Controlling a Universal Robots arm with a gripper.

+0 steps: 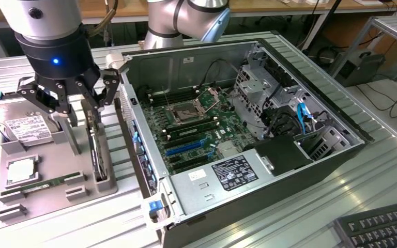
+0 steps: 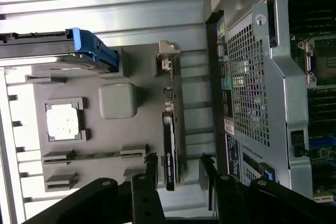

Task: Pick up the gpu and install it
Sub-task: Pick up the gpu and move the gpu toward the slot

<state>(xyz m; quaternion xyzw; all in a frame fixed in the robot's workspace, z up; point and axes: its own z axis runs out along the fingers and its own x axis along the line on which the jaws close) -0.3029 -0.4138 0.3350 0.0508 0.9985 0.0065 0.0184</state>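
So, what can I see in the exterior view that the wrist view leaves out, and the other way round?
The exterior view adds the keyboard, the blue cables inside the case and the arm's body. The wrist view adds the case's perforated rear panel seen face on. Both have the gray tray, the gpu standing on edge in it, the hard drive, and the open gripper with a finger on each side of the gpu.

Found nothing readable, neither on the white label [image 1: 27, 129] of the hard drive [image 1: 6, 110] nor on the dark sticker [image 1: 234, 173] of the power supply [image 1: 193, 194].
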